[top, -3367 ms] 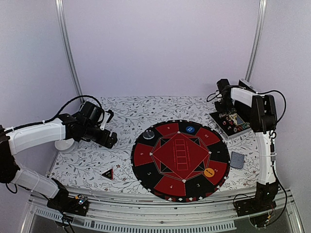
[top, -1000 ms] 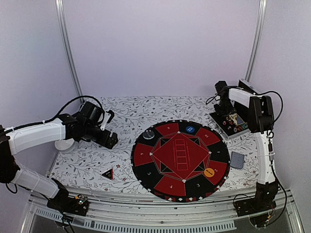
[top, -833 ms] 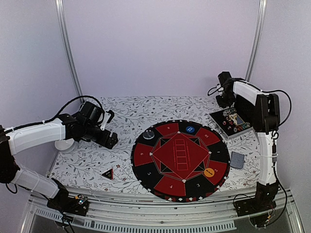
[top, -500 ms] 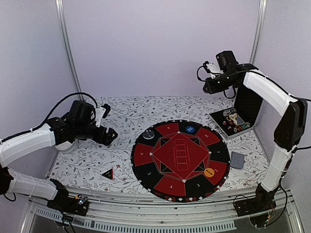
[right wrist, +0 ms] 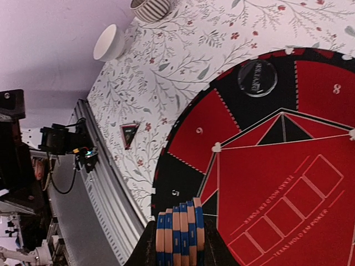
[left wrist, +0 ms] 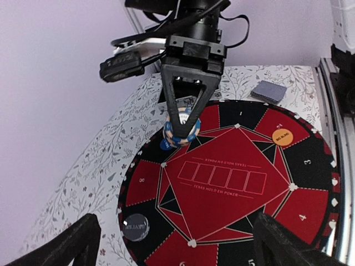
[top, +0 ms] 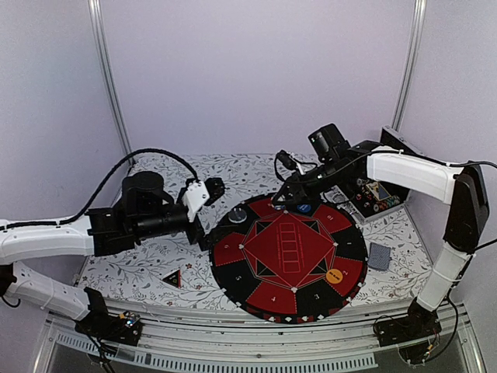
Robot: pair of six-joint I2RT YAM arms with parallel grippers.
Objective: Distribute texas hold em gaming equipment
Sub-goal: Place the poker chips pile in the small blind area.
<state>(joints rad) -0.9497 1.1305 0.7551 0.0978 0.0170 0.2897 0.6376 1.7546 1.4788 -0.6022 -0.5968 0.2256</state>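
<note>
Okay, your bench (top: pixel 132 260) wears a white cloth printed with leafy sprigs, boxed in by plain lilac walls, with two metal posts (top: pixel 105 85) at the back corners. A big round red-and-black mat (top: pixel 291 249) sits centre-right on it. Your right jaws are clamped on a short stack of poker chips (left wrist: pixel 180 134), blue with tan edge stripes. The stack is held on edge above the mat's far rim, near the blue disc (top: pixel 304 209). Your left jaws stand wide apart, gripping nothing, beside the mat's left edge. The dark disc (top: pixel 237 214) sits on a far-left wedge of the mat and the orange disc (top: pixel 335 275) on a near-right wedge. The grey-blue card pile (top: pixel 379 256) lies on the cloth just right of the mat. The black-red triangle (top: pixel 172 278) lies on the cloth left of the mat (towards the front edge). An open case (top: pixel 373 198) with more chips sits far right.
</note>
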